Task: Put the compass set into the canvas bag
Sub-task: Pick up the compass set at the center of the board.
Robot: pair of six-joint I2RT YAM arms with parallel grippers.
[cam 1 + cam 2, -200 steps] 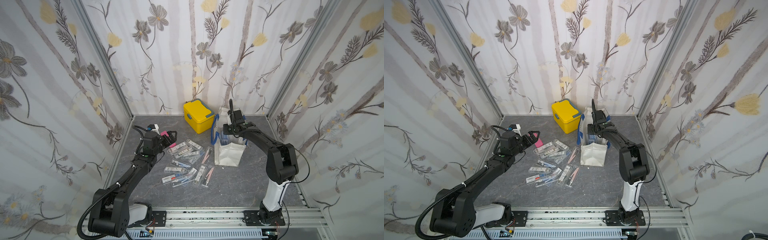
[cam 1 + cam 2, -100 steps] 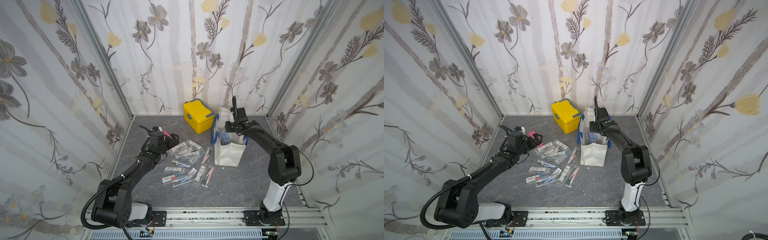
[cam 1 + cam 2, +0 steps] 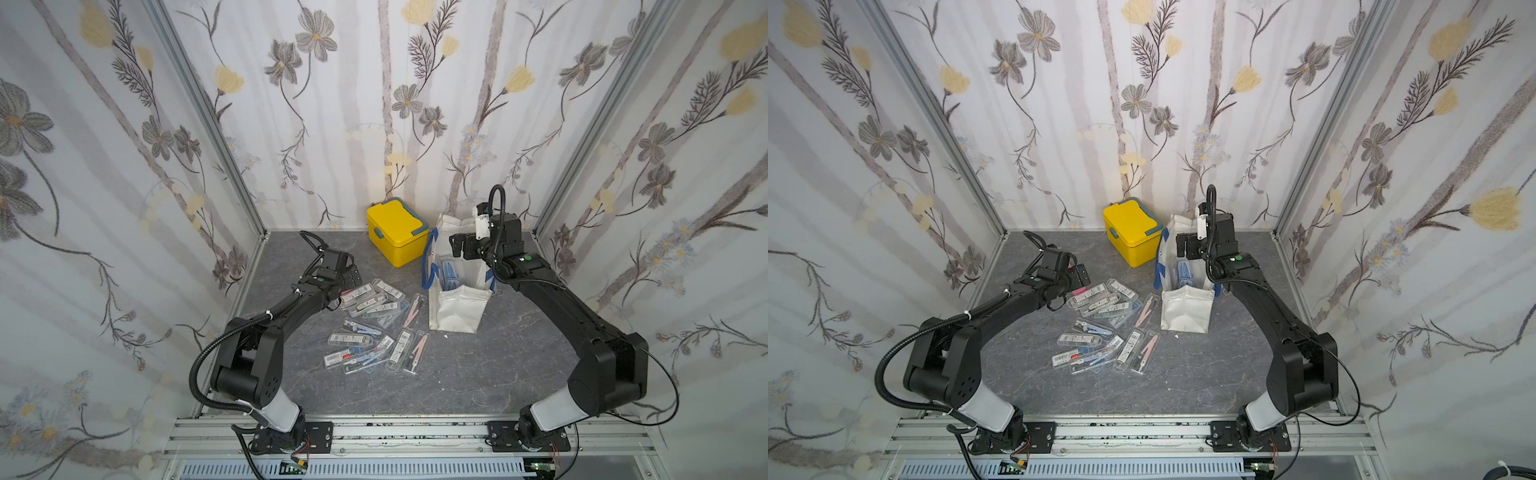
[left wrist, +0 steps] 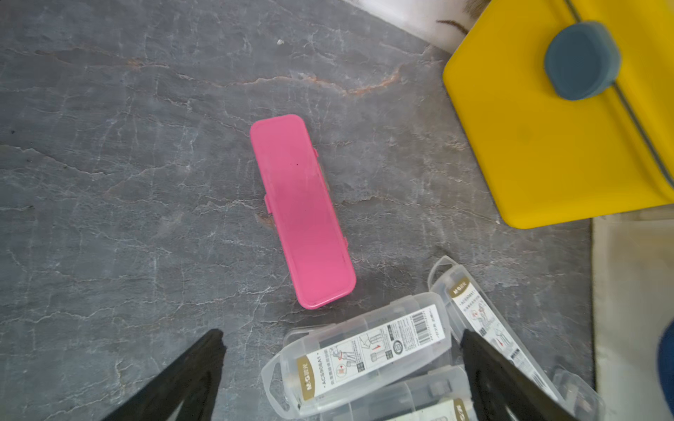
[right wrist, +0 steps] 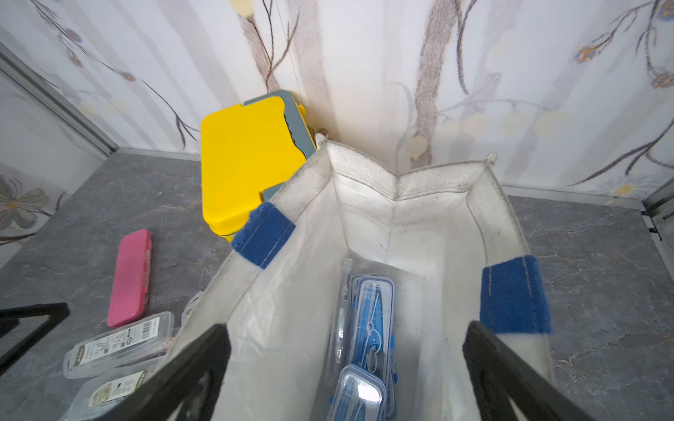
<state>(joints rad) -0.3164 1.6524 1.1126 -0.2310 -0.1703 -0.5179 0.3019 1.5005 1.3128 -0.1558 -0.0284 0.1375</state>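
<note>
The off-white canvas bag (image 3: 456, 305) (image 3: 1185, 309) stands open by the back wall, blue handles hanging down. Blue compass sets (image 5: 372, 320) in clear cases lie inside it. My right gripper (image 3: 457, 247) (image 5: 346, 326) hovers open over the bag's mouth (image 5: 401, 178), holding nothing. Several more compass sets (image 3: 374, 324) (image 3: 1100, 328) in clear cases lie scattered on the floor left of the bag. My left gripper (image 3: 353, 276) (image 4: 341, 333) is open just above the pile's far left end, with a labelled clear case (image 4: 364, 353) below its fingers.
A yellow lidded box (image 3: 397, 232) (image 5: 248, 164) sits against the back wall, touching the bag's left side. A pink case (image 4: 301, 209) (image 5: 129, 277) lies flat on the grey floor beyond the left gripper. Patterned walls enclose three sides.
The right gripper's jaws have gone from shut to wide open above the bag. The left gripper has dropped lower, over the far left end of the pile.
</note>
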